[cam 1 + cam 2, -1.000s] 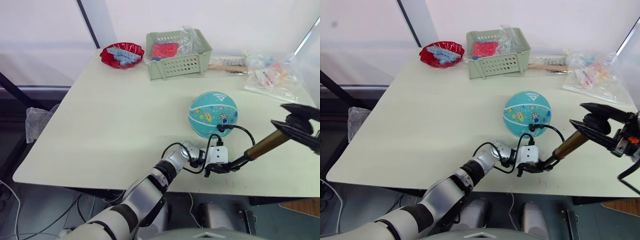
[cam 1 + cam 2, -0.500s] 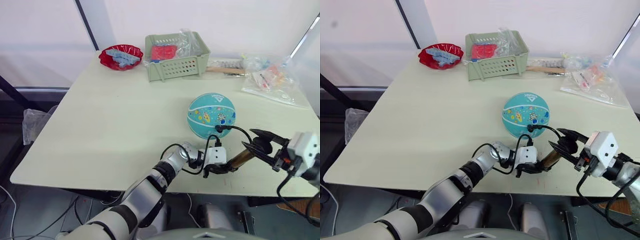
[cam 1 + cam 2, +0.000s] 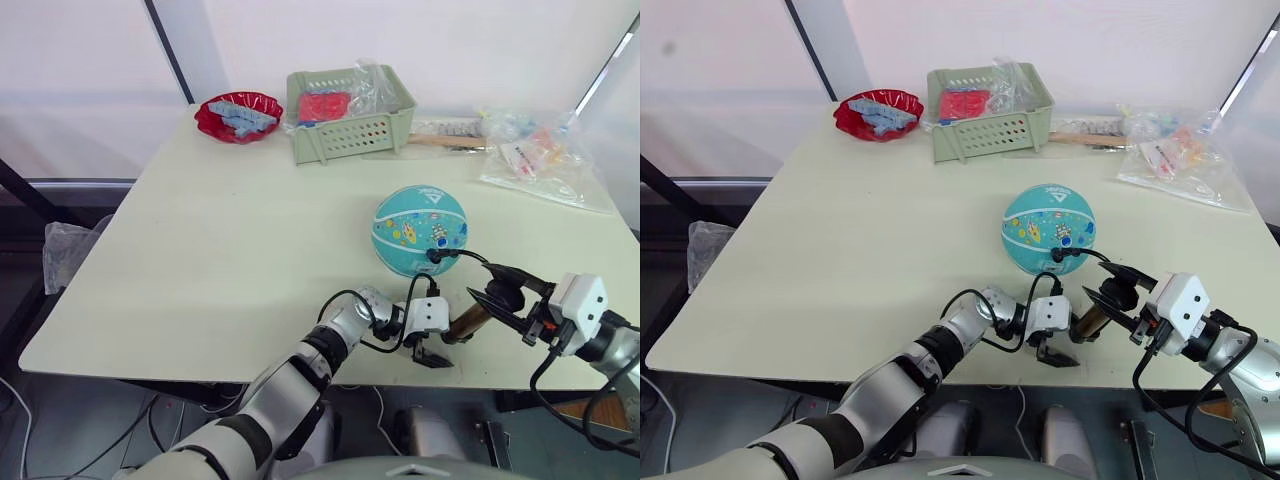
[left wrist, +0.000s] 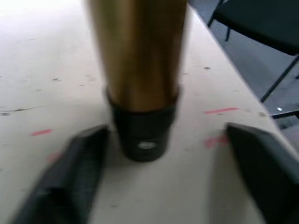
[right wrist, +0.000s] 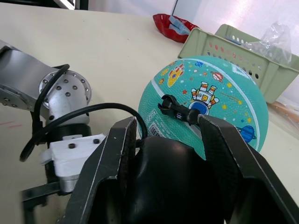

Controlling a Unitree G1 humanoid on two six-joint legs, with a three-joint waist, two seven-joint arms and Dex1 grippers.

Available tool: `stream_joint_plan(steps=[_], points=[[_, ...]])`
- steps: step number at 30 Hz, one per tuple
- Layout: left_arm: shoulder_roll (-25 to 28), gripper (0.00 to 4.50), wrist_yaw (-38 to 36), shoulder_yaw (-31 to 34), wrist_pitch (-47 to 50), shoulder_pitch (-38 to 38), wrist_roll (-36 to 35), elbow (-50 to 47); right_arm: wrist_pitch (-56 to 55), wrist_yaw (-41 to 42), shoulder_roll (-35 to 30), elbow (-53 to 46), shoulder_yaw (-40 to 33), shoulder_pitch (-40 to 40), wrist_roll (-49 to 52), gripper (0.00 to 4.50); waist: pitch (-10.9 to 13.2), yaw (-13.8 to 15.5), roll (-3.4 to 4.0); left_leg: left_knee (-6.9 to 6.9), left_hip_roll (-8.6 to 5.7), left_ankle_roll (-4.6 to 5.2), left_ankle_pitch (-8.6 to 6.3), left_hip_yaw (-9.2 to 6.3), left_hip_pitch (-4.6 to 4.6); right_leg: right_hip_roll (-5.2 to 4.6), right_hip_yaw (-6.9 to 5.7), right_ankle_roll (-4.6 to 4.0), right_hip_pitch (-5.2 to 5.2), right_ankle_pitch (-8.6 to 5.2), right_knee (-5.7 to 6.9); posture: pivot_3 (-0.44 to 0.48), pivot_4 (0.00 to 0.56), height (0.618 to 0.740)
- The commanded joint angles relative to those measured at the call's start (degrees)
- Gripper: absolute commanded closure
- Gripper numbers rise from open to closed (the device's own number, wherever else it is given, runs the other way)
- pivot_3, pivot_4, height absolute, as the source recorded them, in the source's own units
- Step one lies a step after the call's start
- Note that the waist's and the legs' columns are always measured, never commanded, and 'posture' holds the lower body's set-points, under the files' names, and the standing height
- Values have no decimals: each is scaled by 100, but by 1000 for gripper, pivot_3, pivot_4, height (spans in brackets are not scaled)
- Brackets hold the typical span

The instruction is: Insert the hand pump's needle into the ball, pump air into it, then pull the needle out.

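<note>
**Needle seated, pump gripped by its handle**

Teal-turquoise rubber ball (image 3: 419,230) sits on the pale surface (image 3: 220,240). Black-fitted needle (image 5: 176,109) is in its near side (hose looping back). Bronze-gold hand pump (image 3: 466,320) lies just beside the ball. Right gripper (image 5: 167,140) jaws clamp its black handle. Left gripper (image 4: 159,186) jaws spread wide around the base cap.

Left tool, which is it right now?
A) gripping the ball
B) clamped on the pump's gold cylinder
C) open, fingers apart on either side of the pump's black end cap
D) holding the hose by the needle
C: in the left wrist view the left tool is open, its fingers apart on either side of the hand pump, clear of its black end cap.
</note>
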Motion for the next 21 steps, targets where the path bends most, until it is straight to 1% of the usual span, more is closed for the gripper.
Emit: stream_joint_plan(steps=[1,3,6,9,15,19,21], points=[[354,0,-23,101,309,221,61,-26,237,113,7,171,234,160,59,2900,6,-15,6,1,0,-5,-3,0,1,-1,-2,-1,-1,0,2,0,150,737],[598,0,-213,237,186,339,-111,-473,245,125,-20,139,176,137,124,2900,20,-55,26,0,2,-4,-2,-1,5,-2,-5,-1,-8,1,7,0,150,737],[888,0,-513,444,244,544,-469,-1140,249,130,-57,132,145,122,182,2900,46,-152,59,-18,9,8,4,-5,7,-7,-9,-12,-32,4,15,0,150,737],[1178,0,-817,588,327,804,-819,-1823,241,137,-93,156,119,113,230,2900,62,-165,89,-51,8,8,7,-5,5,10,-6,-44,-58,14,15,0,150,737],[1837,0,-1271,975,715,1236,-1503,-3133,260,157,-144,204,80,38,363,2900,97,-121,113,-67,-4,7,8,0,0,-2,-2,-51,-63,13,11,0,150,737],[2287,0,-1434,1261,913,1495,-1893,-3862,282,183,-175,235,15,-12,446,2900,105,-32,119,-67,-5,6,8,0,-3,-5,-2,-51,-64,13,8,0,150,737],[2567,0,-1598,1491,1011,1697,-2234,-4253,290,215,-184,254,-41,-29,515,2900,107,-24,123,-70,-5,6,8,0,-2,-4,-1,-52,-65,12,8,0,150,737]])
